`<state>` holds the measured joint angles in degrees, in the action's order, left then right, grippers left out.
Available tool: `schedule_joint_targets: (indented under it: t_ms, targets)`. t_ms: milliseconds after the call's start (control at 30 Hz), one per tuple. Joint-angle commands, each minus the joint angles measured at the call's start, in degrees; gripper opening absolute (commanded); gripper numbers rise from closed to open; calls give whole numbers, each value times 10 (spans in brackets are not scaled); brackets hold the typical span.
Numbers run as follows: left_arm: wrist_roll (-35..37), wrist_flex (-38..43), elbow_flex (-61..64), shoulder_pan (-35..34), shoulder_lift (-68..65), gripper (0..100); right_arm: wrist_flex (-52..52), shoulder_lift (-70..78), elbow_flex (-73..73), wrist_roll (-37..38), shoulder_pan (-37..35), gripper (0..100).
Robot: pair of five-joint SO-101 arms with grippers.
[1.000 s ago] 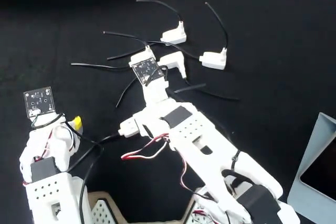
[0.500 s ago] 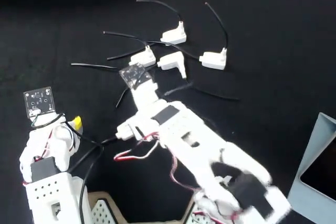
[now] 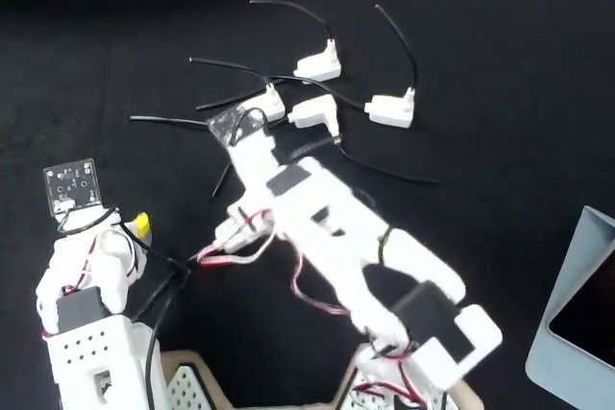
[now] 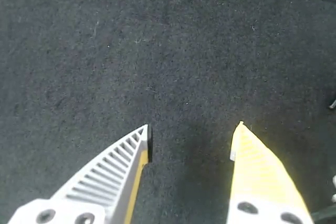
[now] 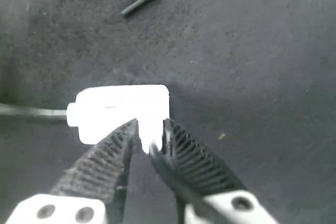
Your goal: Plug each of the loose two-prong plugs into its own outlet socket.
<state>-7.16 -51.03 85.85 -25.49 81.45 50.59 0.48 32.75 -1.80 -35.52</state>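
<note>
- Swinging leftward since a second ago, our right arm (image 3: 327, 228) now holds a fifth plug, apart from the four on the table (image 3: 500, 64).
- Our left gripper (image 4: 193, 126) hangs spread wide over bare table, well apart from the plugs; the right is far nearer.
- Our right gripper (image 5: 150, 124) has its fingers drawn nearly together, and we judge them pinched on that fifth plug's near edge.
- That plug is held in the gripper, long axis crosswise to the fingers, cord (image 5: 31, 111) leaving one end.
</note>
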Motion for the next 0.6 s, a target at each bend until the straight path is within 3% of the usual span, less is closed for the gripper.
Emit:
schedule_joint_targets:
  t_ms: [0,200,433,567]
  targets:
    - [3,12,-1,-6,8,252,-4,-3,-63,34,89,13]
    - [3,12,-1,-6,8,254,-34,-4,-140,91,185,21]
    - [3,12,-1,-6,8,256,48,-7,-189,89,171,273]
    - [3,14,0,-6,8,255,123,-20,-223,89,159,204]
